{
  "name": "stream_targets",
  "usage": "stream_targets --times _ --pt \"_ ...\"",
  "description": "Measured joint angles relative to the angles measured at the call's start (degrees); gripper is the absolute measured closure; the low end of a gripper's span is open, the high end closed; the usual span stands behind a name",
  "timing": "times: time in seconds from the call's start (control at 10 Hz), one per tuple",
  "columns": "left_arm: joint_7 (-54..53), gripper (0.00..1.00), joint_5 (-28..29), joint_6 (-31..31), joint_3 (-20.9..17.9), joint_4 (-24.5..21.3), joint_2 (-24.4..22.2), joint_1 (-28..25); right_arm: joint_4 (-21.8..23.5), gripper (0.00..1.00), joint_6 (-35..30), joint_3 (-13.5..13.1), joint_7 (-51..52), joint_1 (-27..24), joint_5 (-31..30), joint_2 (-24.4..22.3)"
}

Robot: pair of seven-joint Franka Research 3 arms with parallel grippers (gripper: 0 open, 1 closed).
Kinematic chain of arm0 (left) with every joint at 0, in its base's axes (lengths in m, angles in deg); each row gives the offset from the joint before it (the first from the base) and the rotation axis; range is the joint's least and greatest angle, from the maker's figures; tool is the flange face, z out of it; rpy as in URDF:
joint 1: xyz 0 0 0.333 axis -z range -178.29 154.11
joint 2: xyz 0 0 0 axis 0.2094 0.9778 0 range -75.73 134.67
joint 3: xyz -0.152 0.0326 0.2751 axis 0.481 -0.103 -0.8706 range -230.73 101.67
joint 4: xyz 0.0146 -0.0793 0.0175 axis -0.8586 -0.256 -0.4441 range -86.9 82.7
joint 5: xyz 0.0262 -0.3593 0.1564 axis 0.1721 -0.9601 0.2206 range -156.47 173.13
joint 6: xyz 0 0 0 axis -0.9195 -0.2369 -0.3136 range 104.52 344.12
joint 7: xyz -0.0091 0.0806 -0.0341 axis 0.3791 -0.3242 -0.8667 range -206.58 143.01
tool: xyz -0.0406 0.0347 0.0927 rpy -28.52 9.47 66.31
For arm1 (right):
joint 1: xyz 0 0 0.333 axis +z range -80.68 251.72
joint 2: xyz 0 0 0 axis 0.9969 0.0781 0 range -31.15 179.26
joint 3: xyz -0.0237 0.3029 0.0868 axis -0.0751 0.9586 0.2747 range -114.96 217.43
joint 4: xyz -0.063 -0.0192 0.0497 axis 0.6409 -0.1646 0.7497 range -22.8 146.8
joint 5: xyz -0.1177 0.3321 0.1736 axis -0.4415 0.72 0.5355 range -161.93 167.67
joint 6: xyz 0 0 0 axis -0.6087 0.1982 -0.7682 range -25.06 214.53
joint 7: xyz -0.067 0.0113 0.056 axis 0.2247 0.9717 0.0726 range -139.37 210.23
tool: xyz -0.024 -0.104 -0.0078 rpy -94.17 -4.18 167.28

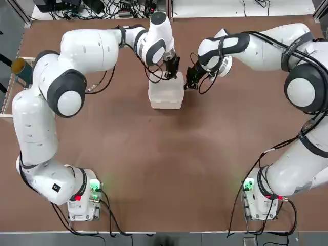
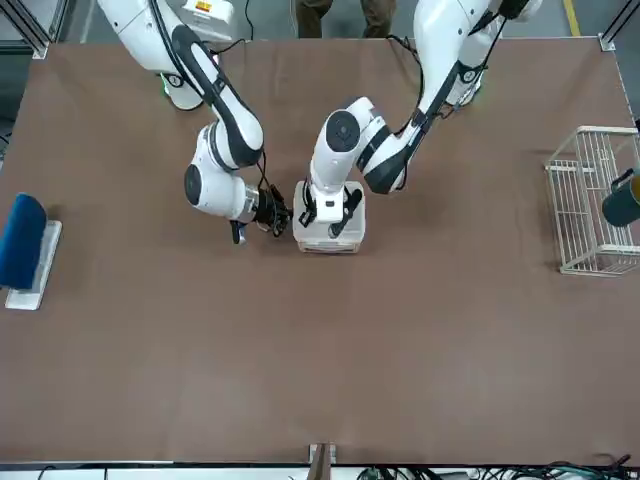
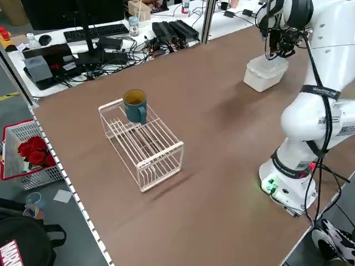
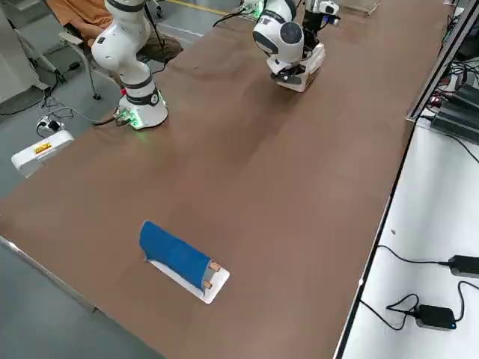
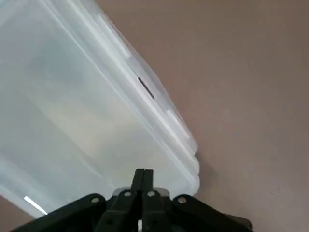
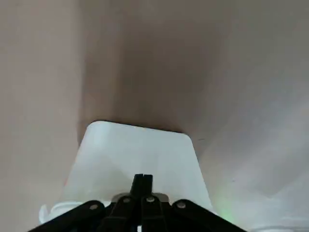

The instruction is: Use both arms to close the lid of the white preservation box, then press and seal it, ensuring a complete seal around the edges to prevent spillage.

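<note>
White box (image 1: 166, 95), lid (image 5: 72, 111) down on counter (image 1: 154, 164); left claw (image 5: 143, 171) clenched over lid, right claw (image 6: 143, 177) clenched beside box.

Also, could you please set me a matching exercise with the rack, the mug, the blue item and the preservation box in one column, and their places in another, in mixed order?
Things
1. Wire rack
2. Mug
3. Blue item
4. Preservation box

Places
A. On a white base on the table
B. Under the left gripper
C. On top of the wire rack
D. Directly on the tabletop, with a mug on it

Pairs: 1-D, 2-C, 3-A, 4-B
</note>
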Motion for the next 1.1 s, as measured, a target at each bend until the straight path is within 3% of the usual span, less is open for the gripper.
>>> stream_targets --times 0.3,0.7,1.0,1.1 --pt "0.0 0.99 0.0 0.0 0.0 0.1 0.0 -0.1 -0.2 0.99 -0.7 -0.2 0.1 0.0 0.0 0.0" --pt "-0.1 0.99 0.6 0.0 -0.3 0.4 0.0 -2.1 -5.1 0.99 -10.0 -2.4 1.7 -1.2 -0.4 -1.0" --pt "-2.0 0.99 0.9 -5.8 -0.2 0.9 -2.1 -5.1 -10.8 0.99 -13.6 -3.9 2.1 -1.3 -10.4 -1.7" --pt "-3.0 0.99 0.9 -8.6 -0.1 0.8 -3.4 -5.9 -15.2 0.99 -17.8 -4.1 2.1 -1.3 -14.4 -1.6"
